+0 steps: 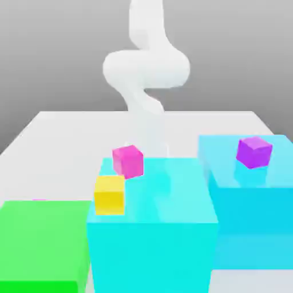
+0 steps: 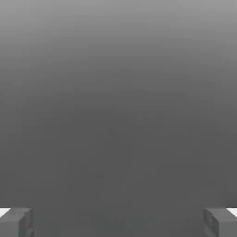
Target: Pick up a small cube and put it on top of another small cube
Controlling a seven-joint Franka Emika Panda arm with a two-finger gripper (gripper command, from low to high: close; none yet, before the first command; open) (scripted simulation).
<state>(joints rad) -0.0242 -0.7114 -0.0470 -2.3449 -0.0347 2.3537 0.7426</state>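
- Approach step: the end effector is spread wide and empty.
- The magenta cube sits on the cyan block, touching the yellow cube.
- Next, I judge, comes lowering around it.

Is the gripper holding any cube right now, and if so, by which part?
Nothing is held. The gripper is open with an empty gap; the small magenta cube sits untouched on the large cyan block.

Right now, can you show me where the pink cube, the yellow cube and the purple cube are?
magenta cube (image 1: 127,161), exterior view, front face.
yellow cube (image 1: 109,195), exterior view, front face.
purple cube (image 1: 254,151), exterior view, front face.
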